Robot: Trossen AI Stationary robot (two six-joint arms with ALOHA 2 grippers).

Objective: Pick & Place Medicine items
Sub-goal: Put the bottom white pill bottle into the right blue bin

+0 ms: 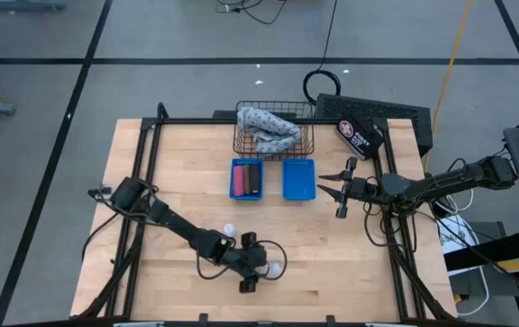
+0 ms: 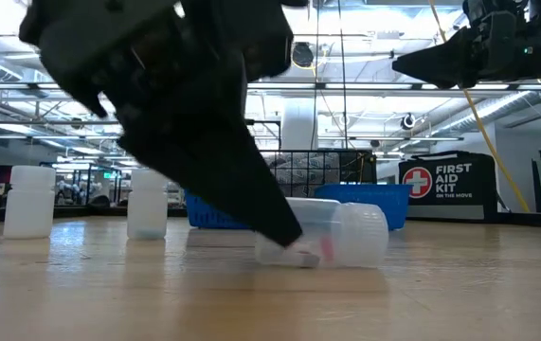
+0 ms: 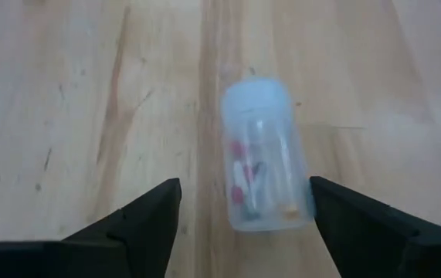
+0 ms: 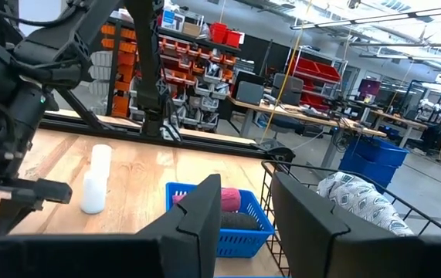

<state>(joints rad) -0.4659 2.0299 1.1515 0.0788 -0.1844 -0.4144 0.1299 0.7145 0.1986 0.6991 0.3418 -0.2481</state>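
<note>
A small clear-white medicine bottle (image 3: 262, 158) lies on its side on the wood, capsules showing inside; it also shows in the low view (image 2: 346, 234) and the high view (image 1: 276, 269). My left gripper (image 3: 243, 184) (image 1: 264, 265) is low over the table's near edge, open, one finger on each side of the bottle's base end. Two more white bottles (image 2: 28, 201) (image 2: 147, 204) stand upright. Pink and black oblong pieces (image 1: 246, 178) lie in the left blue tray. My right gripper (image 1: 336, 191) (image 4: 247, 224) hangs open beside the right blue tray (image 1: 298, 178). My left gripper comes at the lying bottle slanting down, fingers along its length. One finger (image 3: 336, 216) stands right against the bottle's base end (image 3: 301, 212); I cannot tell whether it touches. The other finger (image 3: 147, 220) stands apart from it. The bottle lies on the table.
A wire basket (image 1: 241, 145) holding a grey-blue patterned cloth (image 1: 268, 130) sits at the far side. A black first aid pouch (image 1: 359, 134) lies to the basket's right. One upright bottle (image 1: 229, 231) stands close beside the left arm. Bare wood lies left of the trays.
</note>
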